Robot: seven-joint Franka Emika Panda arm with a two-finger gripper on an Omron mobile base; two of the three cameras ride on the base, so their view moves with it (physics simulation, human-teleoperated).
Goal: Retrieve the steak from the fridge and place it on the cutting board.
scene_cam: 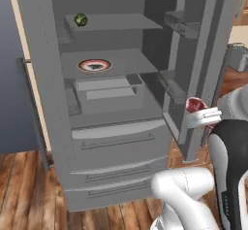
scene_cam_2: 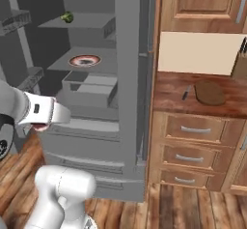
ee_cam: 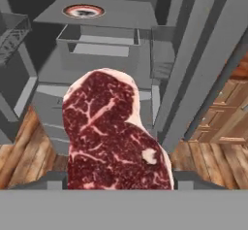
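The steak (ee_cam: 114,132), a red marbled slab, is held between my gripper's fingers and stands close in front of the hand camera. My gripper (scene_cam: 197,116) is shut on the steak (scene_cam: 194,104), out in front of the open fridge (scene_cam: 111,141) near its right door. In the right base view the gripper (scene_cam_2: 44,122) hangs low at the left with a bit of red meat (scene_cam_2: 40,126) under it. The cutting board (scene_cam_2: 210,92) lies bare on the wooden countertop (scene_cam_2: 169,95), to the right of the fridge (scene_cam_2: 128,78).
An orange-rimmed plate (scene_cam: 95,65) sits on the middle fridge shelf and a small green vegetable (scene_cam: 81,19) on the top one. A knife (scene_cam_2: 185,93) lies left of the board, and a knife block (scene_cam_2: 240,64) stands at the counter's back right. Drawers (scene_cam_2: 195,131) are below.
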